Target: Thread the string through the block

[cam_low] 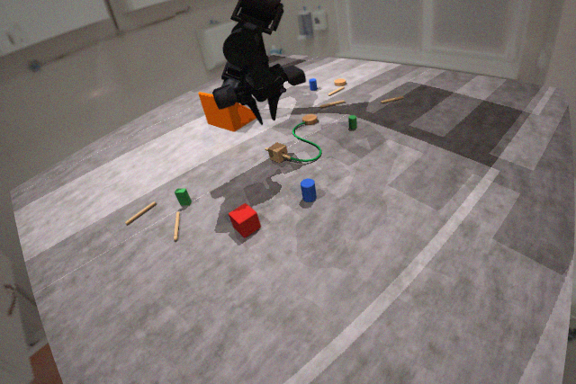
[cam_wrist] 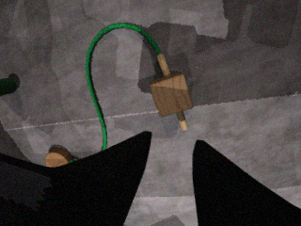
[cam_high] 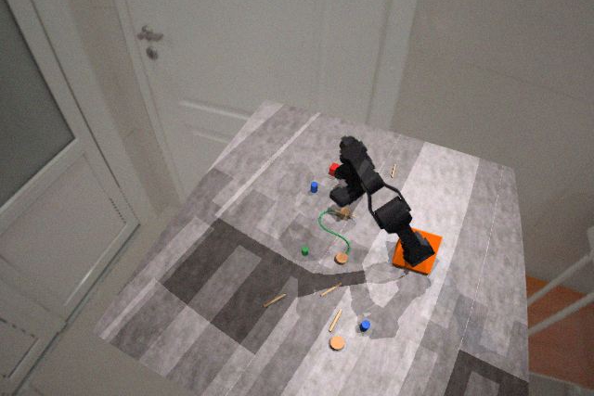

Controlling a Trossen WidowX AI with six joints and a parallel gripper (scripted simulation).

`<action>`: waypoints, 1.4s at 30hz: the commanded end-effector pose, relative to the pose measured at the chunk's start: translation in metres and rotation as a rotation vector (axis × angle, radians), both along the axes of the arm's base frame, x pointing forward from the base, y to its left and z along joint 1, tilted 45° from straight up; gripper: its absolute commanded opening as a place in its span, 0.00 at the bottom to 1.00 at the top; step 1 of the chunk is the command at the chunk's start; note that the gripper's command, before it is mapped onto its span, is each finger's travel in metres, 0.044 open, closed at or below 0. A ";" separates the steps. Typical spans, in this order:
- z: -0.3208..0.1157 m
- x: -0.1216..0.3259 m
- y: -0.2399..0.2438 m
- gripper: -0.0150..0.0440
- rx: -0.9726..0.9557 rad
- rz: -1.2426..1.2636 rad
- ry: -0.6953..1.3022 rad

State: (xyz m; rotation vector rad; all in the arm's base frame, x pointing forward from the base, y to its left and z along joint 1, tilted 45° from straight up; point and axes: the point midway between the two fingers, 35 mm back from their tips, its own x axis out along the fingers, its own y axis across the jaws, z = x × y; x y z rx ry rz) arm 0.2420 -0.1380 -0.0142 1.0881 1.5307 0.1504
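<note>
The wooden block [cam_high: 343, 213] [cam_low: 278, 152] [cam_wrist: 171, 96] sits on the table. The stick [cam_low: 286, 156] [cam_wrist: 183, 124] is in its hole and shows at both sides, with a short bare end on one side and the string end on the other. The green string [cam_high: 319, 220] [cam_low: 319, 153] [cam_wrist: 88, 66] curves from that end to the round button [cam_high: 341, 258] [cam_low: 310, 120] [cam_wrist: 56, 160]. The part of the stick inside the block is hidden. My gripper [cam_low: 267, 121] [cam_wrist: 172, 143] is partly open and empty, above the table, near the bare end in the wrist view.
A red cube [cam_high: 333, 169] [cam_low: 244, 220] and a blue cylinder [cam_high: 314, 186] [cam_low: 308, 190] stand near the block. A green cylinder [cam_high: 304, 250] [cam_low: 352, 122] stands near the button. The orange box [cam_low: 218, 112] is the arm's base. Several loose sticks lie around.
</note>
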 end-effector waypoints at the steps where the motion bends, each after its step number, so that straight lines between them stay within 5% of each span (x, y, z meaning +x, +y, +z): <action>1: -0.003 -0.015 0.003 0.46 -0.064 0.358 -0.312; 42: -0.038 -0.007 0.034 0.46 -0.066 0.358 -0.313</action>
